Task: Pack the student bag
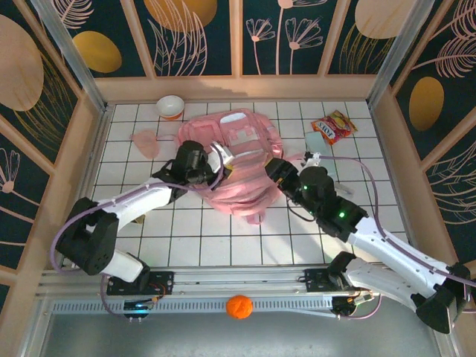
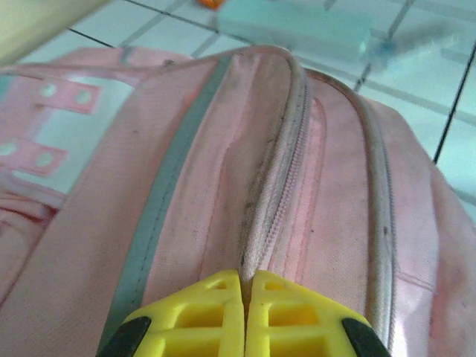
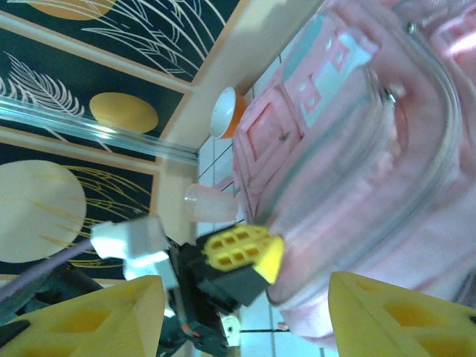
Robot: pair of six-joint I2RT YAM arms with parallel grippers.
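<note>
The student bag, a large pink backpack, lies flat in the middle of the tiled table. My left gripper moves quickly over its left half, jaws shut, pinching a fold of pink fabric along a zip line; its fingertips meet on that seam. My right gripper stands open at the bag's right edge. In the right wrist view its yellow fingers are spread wide. Between them I see the bag's side and the left gripper's yellow fingers.
An orange-and-white bowl sits at the back, with a pink cup left of the bag. A snack packet and a light blue box lie at the back right. An orange ball rests on the front rail. Wooden walls enclose the table.
</note>
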